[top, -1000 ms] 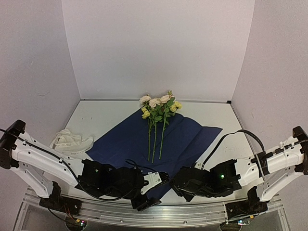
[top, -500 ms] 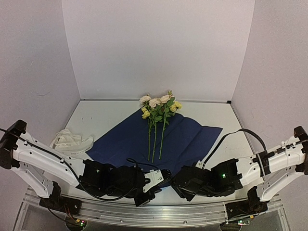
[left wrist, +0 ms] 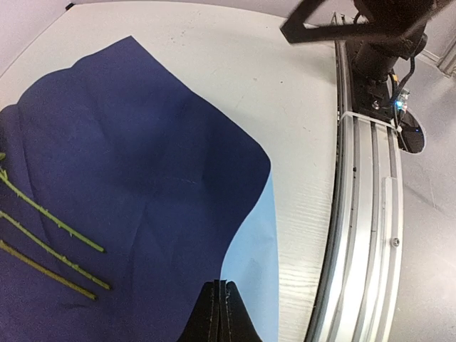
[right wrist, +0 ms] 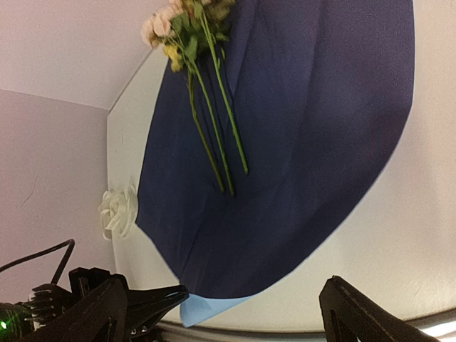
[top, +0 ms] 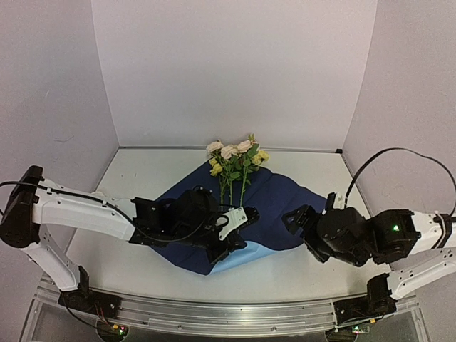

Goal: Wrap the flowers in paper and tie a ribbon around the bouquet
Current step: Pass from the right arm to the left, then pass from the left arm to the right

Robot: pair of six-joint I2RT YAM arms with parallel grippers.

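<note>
The paper (top: 274, 203) lies navy side up in the middle of the table, and the flowers (top: 231, 160) rest on it with their stems (left wrist: 50, 235) pointing toward me. My left gripper (top: 242, 216) is shut on the paper's near edge (left wrist: 222, 285). That edge is lifted and curled, so the light blue underside (left wrist: 253, 263) shows. My right gripper (top: 310, 214) hangs open to the right, above the paper's right part, with nothing in it (right wrist: 249, 306). The ribbon (right wrist: 117, 210) lies bunched left of the paper. It does not show in the top view.
The metal rail (left wrist: 363, 214) runs along the table's near edge in front of the lifted paper. The pale walls (top: 228, 71) close in the table at the back and both sides. The right arm's cable (top: 385, 157) loops above its wrist.
The left gripper shut on the paper's near edge and drew it up toward the flowers, baring the blue underside. The right gripper opened, let go and rose to the right.
</note>
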